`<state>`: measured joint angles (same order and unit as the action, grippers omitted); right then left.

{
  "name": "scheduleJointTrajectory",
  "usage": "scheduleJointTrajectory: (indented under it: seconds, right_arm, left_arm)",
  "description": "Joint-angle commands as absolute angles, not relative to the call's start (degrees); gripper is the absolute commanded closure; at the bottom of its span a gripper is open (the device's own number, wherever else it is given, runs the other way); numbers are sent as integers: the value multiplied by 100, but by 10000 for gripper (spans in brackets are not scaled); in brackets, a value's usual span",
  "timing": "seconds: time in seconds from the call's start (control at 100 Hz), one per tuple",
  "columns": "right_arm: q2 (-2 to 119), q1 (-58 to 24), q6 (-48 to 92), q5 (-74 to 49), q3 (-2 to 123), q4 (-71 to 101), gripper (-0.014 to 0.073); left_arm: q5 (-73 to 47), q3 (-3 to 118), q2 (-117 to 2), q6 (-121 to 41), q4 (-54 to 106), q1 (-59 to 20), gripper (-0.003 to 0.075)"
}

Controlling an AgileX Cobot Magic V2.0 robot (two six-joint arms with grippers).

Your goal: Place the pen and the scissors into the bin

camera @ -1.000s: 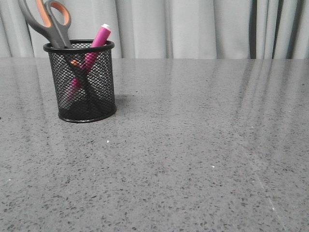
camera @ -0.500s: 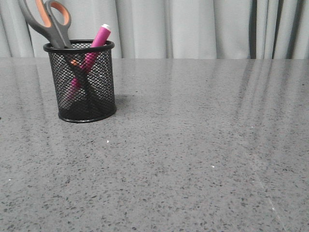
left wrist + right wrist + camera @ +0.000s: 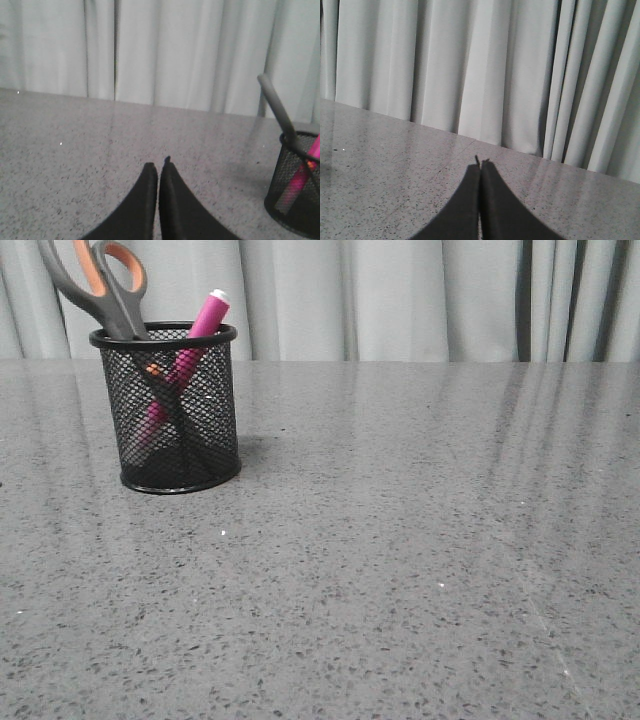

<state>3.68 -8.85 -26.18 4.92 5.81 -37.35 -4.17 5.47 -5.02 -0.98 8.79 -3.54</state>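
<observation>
Bin: small black wire-mesh cylinder cup [image 3: 178,410] with a solid rim and base, sitting in the upper left of the front frame on the table; also peeks in at the lower right edge of the left wrist frame [image 3: 295,187].
Pen: chunky magenta-pink marker [image 3: 196,335] with a little white tip, standing inside the cup, leaning toward the right so its top pokes over the rim. You can see the pink body through the mesh.
Scissors: dark blades down in the cup, grey handles with orange-lined loops [image 3: 100,280] sticking out the top, tilted toward the upper left corner. Blades cross the pen inside the mesh.
Table: grey speckled stone-look top [image 3: 400,570], smooth and glossy enough to reflect the curtain folds.
Curtain: pale grey-white fabric [image 3: 400,300] in soft vertical pleats across the back.
Left gripper: smooth black tapered fingers pressed together [image 3: 158,167], pinching nothing, over the table beside the cup.
Right gripper: same deal, dark fingers pressed together [image 3: 480,162], nothing held.
</observation>
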Motion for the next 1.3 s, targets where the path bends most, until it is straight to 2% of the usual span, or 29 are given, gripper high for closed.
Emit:
scheduleJointTrajectory:
  seconds: [0.0, 0.28, 1.29]
  right_arm:
    - [391, -867, -2611, 823, 725, -3705, 669]
    - [391, -867, -2611, 823, 725, -3705, 669]
    - [391, -867, -2611, 813, 725, -3705, 669]
  left_arm:
    - [45, 549, -468, 518, 152, -330, 742]
    - [294, -158, 176, 518, 157, -330, 742]
    - [152, -146, 176, 518, 251, -330, 742]
